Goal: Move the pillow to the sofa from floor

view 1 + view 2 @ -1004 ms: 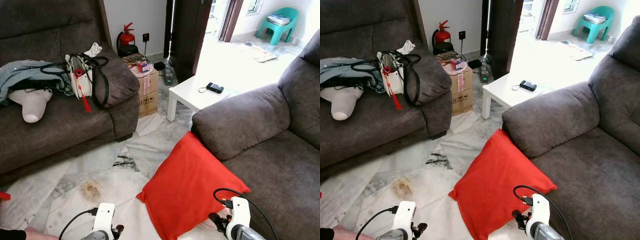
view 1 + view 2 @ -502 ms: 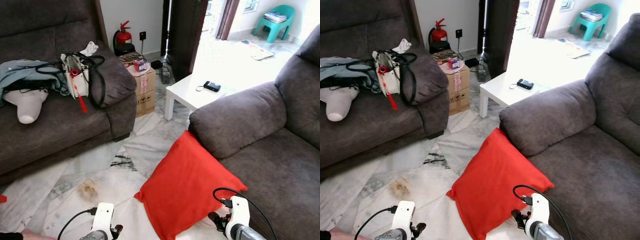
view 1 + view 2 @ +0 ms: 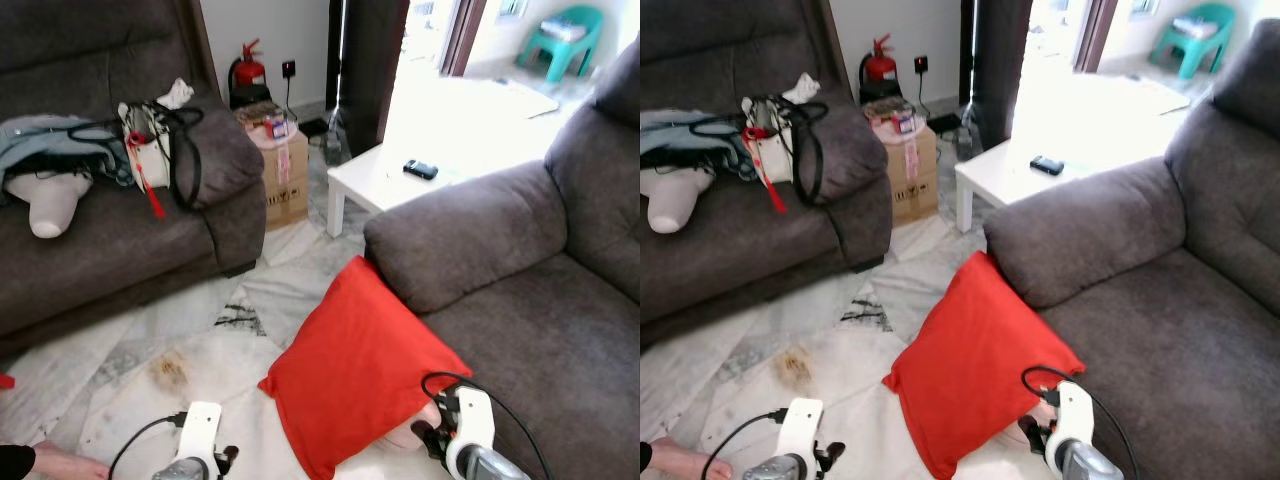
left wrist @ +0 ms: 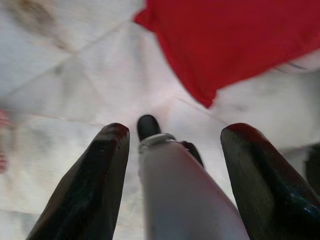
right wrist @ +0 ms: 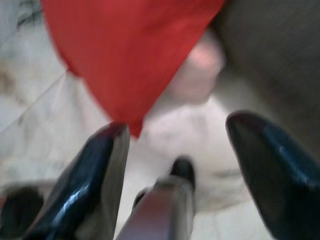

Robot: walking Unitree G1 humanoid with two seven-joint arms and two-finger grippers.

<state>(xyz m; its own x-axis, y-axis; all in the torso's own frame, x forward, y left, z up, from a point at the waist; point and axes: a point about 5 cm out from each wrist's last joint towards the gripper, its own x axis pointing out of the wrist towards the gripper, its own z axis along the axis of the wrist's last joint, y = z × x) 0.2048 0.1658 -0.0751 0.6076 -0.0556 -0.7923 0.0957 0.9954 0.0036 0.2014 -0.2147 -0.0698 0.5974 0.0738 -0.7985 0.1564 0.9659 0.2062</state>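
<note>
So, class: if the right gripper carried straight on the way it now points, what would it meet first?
Probably the red pillow's lower corner, just ahead of the open right gripper; depth is blurred, so it could meet the floor below instead.

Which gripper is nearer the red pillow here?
Right. The right gripper hangs open at the red pillow's lower corner beside the sofa; the left gripper, open, is over bare floor further off.

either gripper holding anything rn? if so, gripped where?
Nothing held. Left gripper and right gripper are both open above the floor, short of the red pillow, which leans on the sofa.
</note>
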